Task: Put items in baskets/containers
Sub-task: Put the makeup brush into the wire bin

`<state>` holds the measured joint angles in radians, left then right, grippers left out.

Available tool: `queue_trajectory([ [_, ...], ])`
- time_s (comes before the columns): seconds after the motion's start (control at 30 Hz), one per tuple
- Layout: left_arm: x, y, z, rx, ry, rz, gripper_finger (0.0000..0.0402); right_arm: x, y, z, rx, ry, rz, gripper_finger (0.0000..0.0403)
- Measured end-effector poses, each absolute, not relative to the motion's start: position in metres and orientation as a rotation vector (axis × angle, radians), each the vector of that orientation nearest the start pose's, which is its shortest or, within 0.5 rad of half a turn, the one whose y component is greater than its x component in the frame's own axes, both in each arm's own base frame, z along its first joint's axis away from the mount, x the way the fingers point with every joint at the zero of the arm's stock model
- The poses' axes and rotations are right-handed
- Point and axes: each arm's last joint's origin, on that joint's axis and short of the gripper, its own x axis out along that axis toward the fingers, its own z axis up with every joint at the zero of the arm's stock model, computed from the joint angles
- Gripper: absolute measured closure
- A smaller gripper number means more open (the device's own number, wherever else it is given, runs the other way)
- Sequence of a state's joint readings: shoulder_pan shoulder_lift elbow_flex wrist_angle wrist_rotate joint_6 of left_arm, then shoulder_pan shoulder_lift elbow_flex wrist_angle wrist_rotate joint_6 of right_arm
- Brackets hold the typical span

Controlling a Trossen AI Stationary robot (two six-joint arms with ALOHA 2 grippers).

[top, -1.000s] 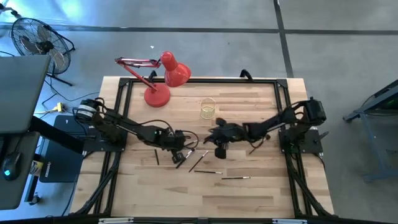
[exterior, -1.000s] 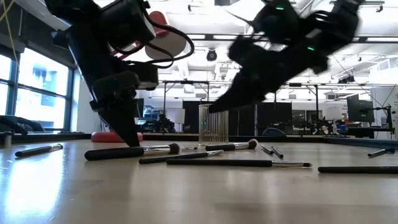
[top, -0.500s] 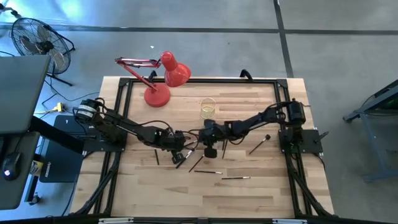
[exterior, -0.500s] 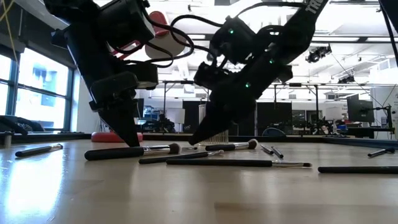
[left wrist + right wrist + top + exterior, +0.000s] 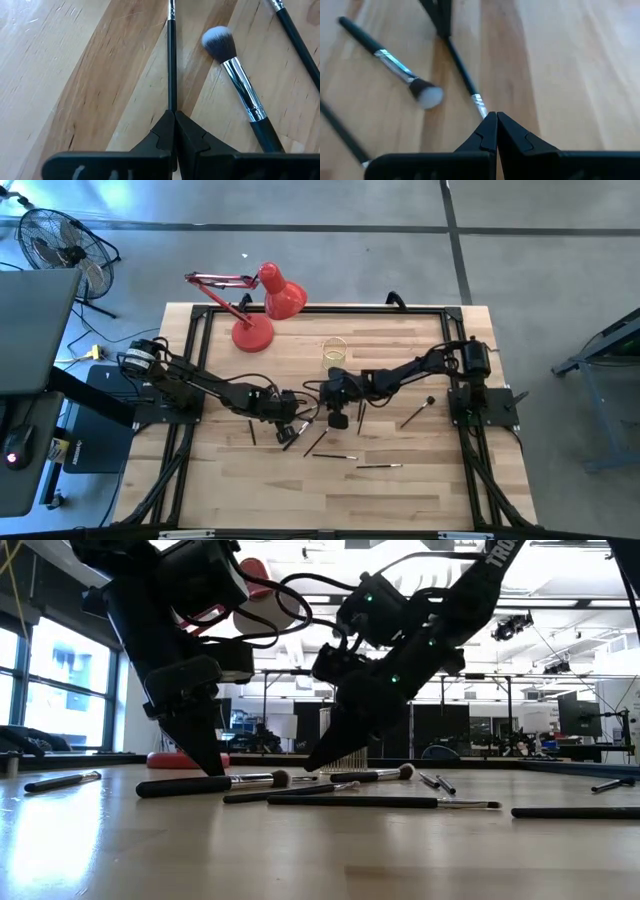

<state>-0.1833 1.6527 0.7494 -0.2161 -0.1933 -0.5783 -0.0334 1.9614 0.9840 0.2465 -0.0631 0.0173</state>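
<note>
Since a second ago, right gripper (image 5: 316, 393) shifted slightly and lowered at mid-tabletop (image 5: 420, 480); left gripper (image 5: 300, 412) unmoved, tip down among the brushes (image 5: 322, 442). Both jaws shut, holding nothing, each tip touching one thin brush (image 5: 171, 60) from opposite ends. Brushes scattered mid-tabletop, cup (image 5: 334, 354) toward the far edge, apparently empty. Likely light, stiff, prone to rolling; best pinched mid-handle, clear of the bristles. Brush count hard to make out under the arms.
</note>
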Motion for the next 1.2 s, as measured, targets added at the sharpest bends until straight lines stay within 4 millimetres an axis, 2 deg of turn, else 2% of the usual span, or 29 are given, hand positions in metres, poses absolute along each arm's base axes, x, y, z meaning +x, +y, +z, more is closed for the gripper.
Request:
queue_trajectory([
  [0.63,0.279,-0.046,0.125,-0.301,1.042,0.332,0.04,0.377,-0.011,0.11,0.024,0.76,0.021,0.0403],
  [0.93,0.279,-0.046,0.125,-0.299,1.044,0.336,0.04,0.379,-0.011,0.098,0.038,0.779,0.027,0.0403],
  [1.2,0.28,-0.046,0.125,-0.299,1.039,0.336,0.04,0.378,-0.011,0.112,0.04,0.739,-0.007,0.0403],
])
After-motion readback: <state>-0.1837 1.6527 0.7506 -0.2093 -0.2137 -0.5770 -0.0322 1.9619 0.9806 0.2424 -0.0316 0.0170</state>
